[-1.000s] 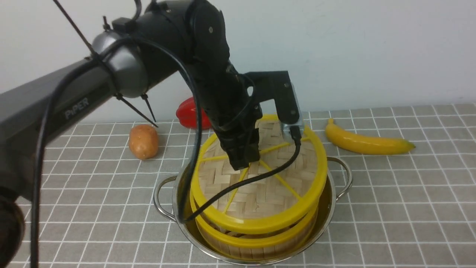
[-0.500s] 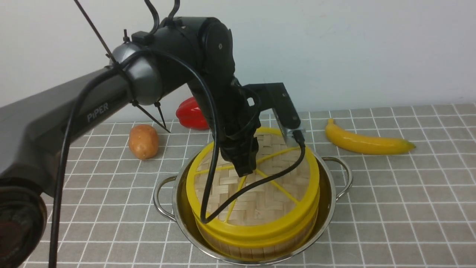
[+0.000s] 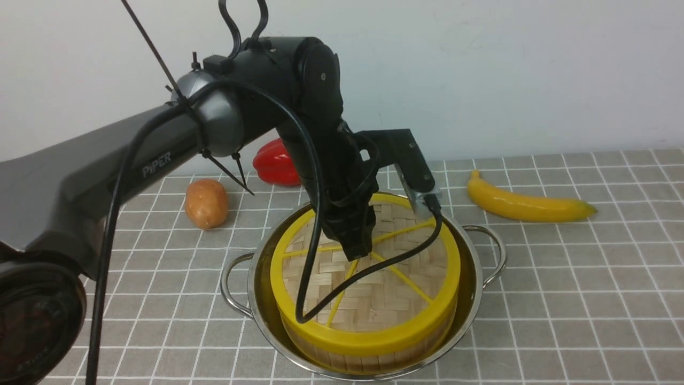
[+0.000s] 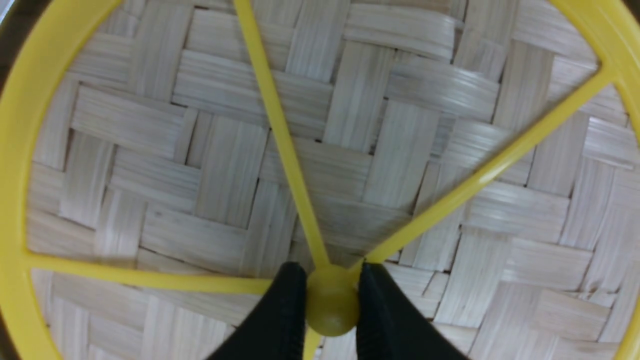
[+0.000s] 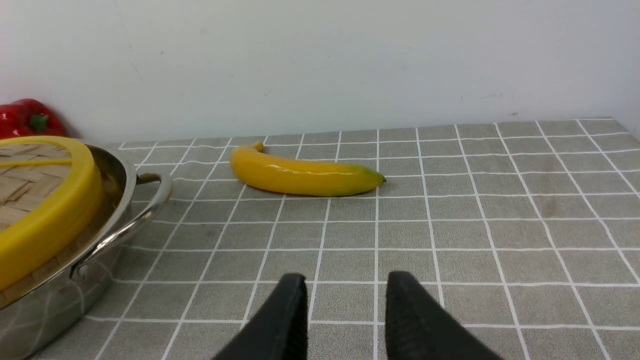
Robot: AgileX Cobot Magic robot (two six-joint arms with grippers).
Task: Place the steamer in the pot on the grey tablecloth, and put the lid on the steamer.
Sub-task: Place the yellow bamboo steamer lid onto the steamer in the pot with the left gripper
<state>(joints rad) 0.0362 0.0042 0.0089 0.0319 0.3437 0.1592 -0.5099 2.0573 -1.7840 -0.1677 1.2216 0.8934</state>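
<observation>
The shiny pot (image 3: 472, 251) stands on the grey tablecloth (image 3: 561, 299), and the bamboo steamer (image 3: 368, 361) sits inside it. The woven lid (image 3: 385, 299) with yellow rim and spokes lies level on top of the steamer. My left gripper (image 3: 359, 252) reaches down from above and is shut on the lid's central yellow knob (image 4: 330, 312), one black finger on either side (image 4: 332, 275). My right gripper (image 5: 347, 280) hovers low over bare cloth to the right of the pot (image 5: 125, 185), open with nothing between its fingers. It does not show in the front view.
A yellow banana (image 3: 526, 206) lies behind and to the right of the pot. A potato (image 3: 206, 203) and a red pepper (image 3: 275, 163) sit behind it on the left, near the white wall. The left arm's cable drapes over the lid.
My left gripper has lowered the lid. It was tilted above the steamer and now rests flat on the steamer's rim. The left arm has moved straight down.
</observation>
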